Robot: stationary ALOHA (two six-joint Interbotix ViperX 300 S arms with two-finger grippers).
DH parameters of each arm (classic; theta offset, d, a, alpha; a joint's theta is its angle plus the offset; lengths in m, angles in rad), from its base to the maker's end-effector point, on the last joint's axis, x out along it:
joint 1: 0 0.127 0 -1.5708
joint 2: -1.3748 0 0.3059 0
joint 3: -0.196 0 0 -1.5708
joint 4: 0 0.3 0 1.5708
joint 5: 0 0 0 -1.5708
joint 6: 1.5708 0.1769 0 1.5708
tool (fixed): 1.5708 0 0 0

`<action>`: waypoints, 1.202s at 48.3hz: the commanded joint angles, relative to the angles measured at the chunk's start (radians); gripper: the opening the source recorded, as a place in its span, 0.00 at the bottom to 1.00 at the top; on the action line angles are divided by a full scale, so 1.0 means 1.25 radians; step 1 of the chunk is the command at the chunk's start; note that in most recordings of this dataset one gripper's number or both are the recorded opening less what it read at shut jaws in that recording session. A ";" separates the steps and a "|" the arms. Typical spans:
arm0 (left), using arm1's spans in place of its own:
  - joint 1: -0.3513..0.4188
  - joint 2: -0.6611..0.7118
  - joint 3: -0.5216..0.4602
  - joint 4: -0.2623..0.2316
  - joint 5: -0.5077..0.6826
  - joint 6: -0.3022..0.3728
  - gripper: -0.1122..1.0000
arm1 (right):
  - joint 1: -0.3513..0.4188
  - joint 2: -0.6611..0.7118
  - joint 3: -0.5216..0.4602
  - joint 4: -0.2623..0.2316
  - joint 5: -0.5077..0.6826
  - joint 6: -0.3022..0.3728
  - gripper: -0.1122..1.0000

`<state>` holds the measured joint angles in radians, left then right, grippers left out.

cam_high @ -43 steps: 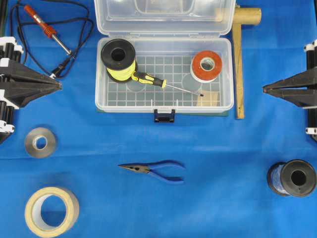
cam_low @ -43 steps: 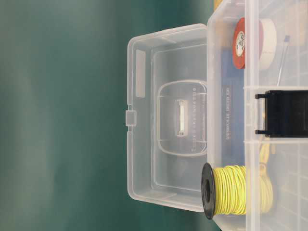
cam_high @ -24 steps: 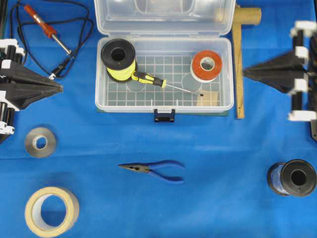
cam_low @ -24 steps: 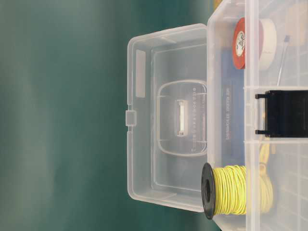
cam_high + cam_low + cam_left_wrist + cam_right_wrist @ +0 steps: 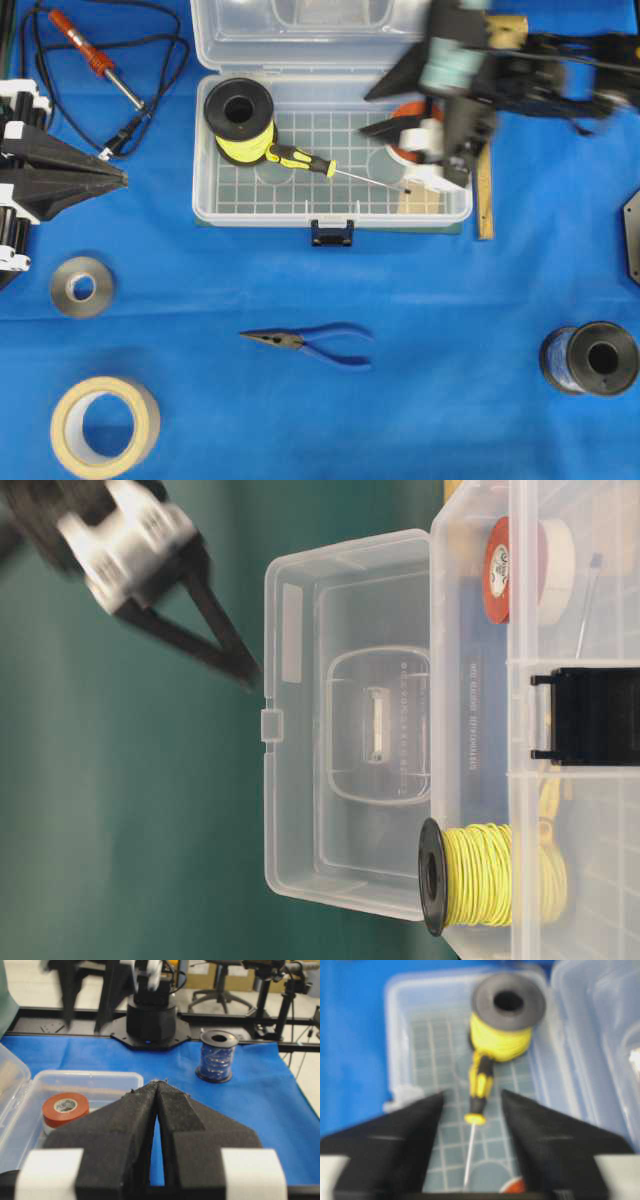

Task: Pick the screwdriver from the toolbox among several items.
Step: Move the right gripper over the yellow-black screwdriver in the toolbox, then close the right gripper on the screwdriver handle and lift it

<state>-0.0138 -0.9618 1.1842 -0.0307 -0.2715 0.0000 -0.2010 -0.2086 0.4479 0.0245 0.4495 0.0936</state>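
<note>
The clear toolbox [image 5: 204, 208] stands open at the top middle, lid [image 5: 350, 720] tipped back. On its gridded floor lies the screwdriver [image 5: 302, 160], its yellow-and-black handle against a yellow wire spool [image 5: 238, 115] and its thin shaft pointing right. My right gripper [image 5: 365, 113] hovers, blurred, over the box's right end with jaws open and empty. In the right wrist view the screwdriver [image 5: 479, 1085] lies lengthwise between and below the open fingers of the right gripper [image 5: 472, 1094]. My left gripper [image 5: 120, 178] is shut and empty at the left edge, well away from the box.
Red tape [image 5: 418, 130] and a small wood block [image 5: 420, 200] share the box's right end. A wooden piece [image 5: 483, 150] lies beside the box. Blue pliers [image 5: 310, 342], grey tape [image 5: 82, 287], masking tape [image 5: 105, 425], a blue wire spool [image 5: 592, 358] and a soldering iron [image 5: 95, 60] lie around.
My right arm has swung from the table's right edge up and in over the toolbox's right end, and its jaws have spread open. The left arm and all objects have stayed put.
</note>
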 commanded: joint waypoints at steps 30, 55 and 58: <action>-0.001 0.007 -0.010 -0.001 -0.002 -0.002 0.10 | -0.026 0.441 -0.237 -0.013 0.123 -0.005 0.73; -0.001 0.007 -0.005 -0.001 -0.002 -0.004 0.10 | -0.025 0.422 -0.238 -0.011 0.140 -0.005 0.33; -0.001 0.006 -0.005 -0.001 -0.002 -0.004 0.10 | -0.025 0.394 -0.238 -0.010 0.158 -0.002 0.33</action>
<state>-0.0138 -0.9603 1.1858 -0.0307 -0.2684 -0.0061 -0.2286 0.3651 0.1733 0.0077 0.6274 0.0874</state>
